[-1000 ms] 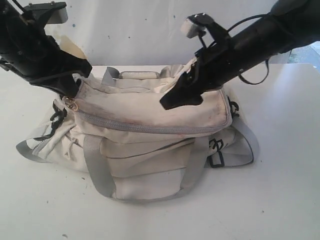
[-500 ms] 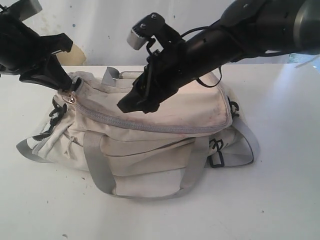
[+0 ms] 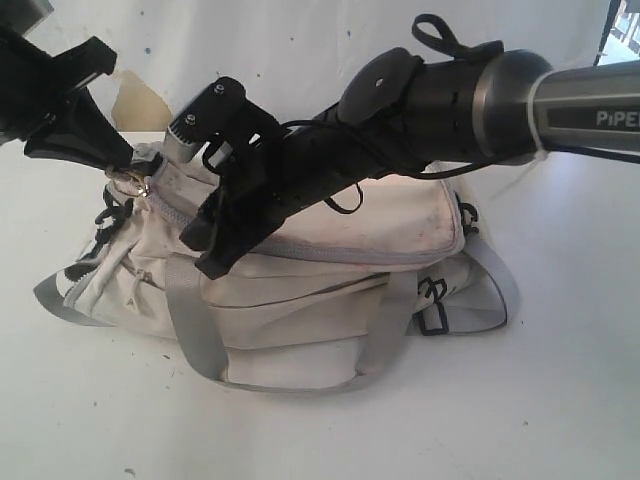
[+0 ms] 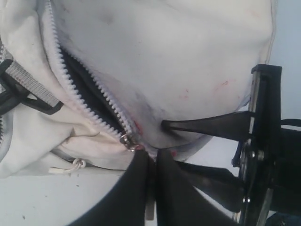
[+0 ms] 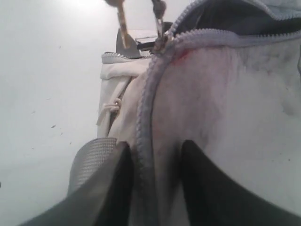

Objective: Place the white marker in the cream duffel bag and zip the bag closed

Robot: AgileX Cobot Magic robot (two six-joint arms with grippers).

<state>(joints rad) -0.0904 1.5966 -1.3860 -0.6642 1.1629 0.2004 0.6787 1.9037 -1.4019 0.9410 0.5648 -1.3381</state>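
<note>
Your right gripper, jaws apart, straddles zipper track of cream duffel bag. Track runs ten-to-four. Zipper slider lies at ten o'clock, nearer left gripper, pinched shut there.

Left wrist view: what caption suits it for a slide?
Left tool pinching the zipper slider's pull at the end of the cream duffel bag; zipper open.

We list one white table, its surface lightly scuffed, with small dark specks toward the near-left corner. Behind the far edge stands a white backdrop with a tan patch, possibly torn paper.
</note>
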